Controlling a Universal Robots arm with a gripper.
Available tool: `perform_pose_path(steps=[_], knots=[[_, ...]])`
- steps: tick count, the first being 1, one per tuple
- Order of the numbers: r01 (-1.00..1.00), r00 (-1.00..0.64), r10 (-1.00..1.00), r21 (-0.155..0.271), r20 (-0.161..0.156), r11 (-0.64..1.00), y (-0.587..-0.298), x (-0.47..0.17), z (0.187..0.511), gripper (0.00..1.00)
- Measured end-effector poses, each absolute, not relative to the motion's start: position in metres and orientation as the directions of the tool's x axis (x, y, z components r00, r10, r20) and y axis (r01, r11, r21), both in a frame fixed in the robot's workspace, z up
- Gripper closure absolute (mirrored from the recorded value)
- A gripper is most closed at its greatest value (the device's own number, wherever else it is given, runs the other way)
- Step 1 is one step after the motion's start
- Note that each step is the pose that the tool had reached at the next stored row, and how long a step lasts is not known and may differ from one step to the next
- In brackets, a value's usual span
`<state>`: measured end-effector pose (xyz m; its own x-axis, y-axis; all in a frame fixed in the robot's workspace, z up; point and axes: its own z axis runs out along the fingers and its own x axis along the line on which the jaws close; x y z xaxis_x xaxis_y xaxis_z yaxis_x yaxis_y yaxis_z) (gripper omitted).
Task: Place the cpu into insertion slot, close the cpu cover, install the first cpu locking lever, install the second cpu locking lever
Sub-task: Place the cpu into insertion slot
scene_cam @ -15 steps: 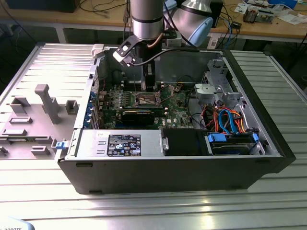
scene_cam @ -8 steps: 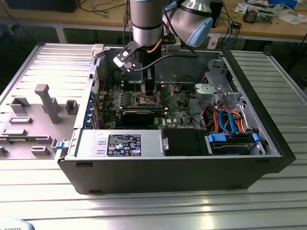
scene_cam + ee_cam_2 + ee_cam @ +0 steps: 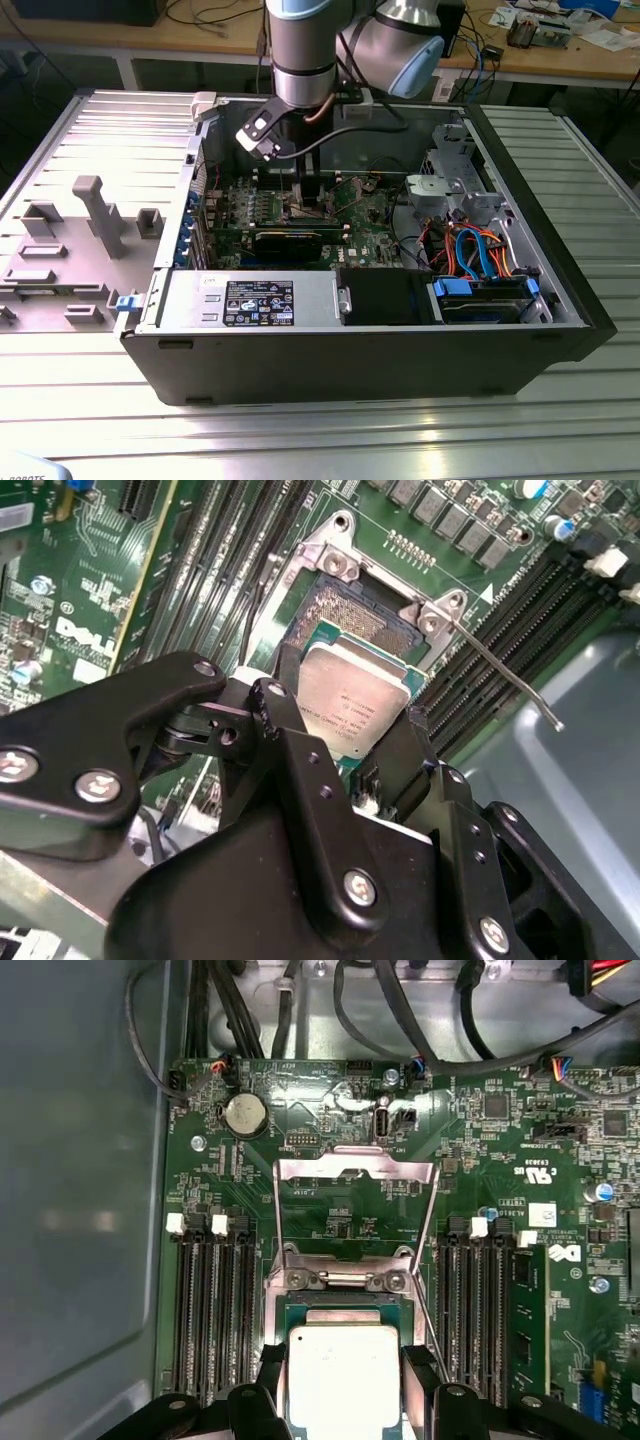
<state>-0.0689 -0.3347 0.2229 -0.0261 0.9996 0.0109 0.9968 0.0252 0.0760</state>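
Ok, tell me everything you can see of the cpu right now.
The cpu is a small flat square chip with a dull silver metal top bearing faint print and a thin green edge. The black fingers of the gripper close on two opposite sides of it. It lies over the insertion slot, covering part of it; the rest of the contact field is exposed. Whether it rests in the slot I cannot tell. The cpu cover stands open beyond it.
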Motion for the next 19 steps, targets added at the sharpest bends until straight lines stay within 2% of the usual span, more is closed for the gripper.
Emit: perform_pose_path(steps=[19], knots=[[0.997,-0.004,1.000,0.076,0.004,0.004,-0.335,-0.071,0.200,0.46]])
